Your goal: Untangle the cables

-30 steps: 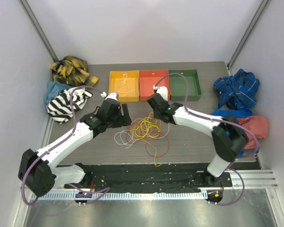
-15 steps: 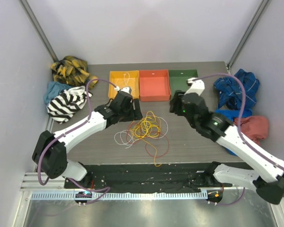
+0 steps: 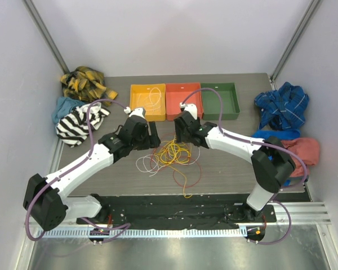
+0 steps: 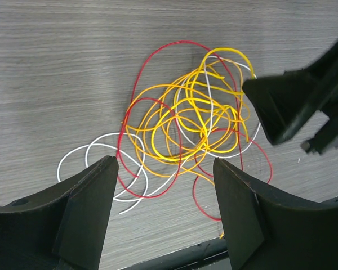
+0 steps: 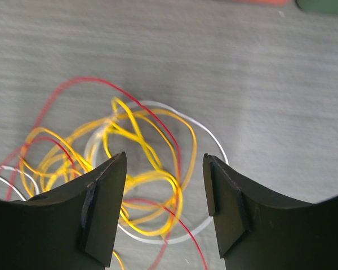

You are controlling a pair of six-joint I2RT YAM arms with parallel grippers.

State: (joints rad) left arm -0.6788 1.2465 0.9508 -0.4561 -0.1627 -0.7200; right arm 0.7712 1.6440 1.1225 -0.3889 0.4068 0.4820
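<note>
Overhead, the cables (image 3: 170,154), a white, yellow and red tangle, lie mid-way across the table (image 3: 231,163), just near of 3 trays (image 3: 174,85). The left pincer (image 3: 153,138) and right pincer (image 3: 179,137) hang released above its far side, jaws spread, holding nothing. 1 red loop strays toward the table's near edge; bare wood lies right.

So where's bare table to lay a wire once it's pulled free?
The widest bare wood lies right of the cables, between the right arm and the table's near edge. A smaller patch sits between the plaid cloth and the yellow tray. The middle is crowded.
</note>
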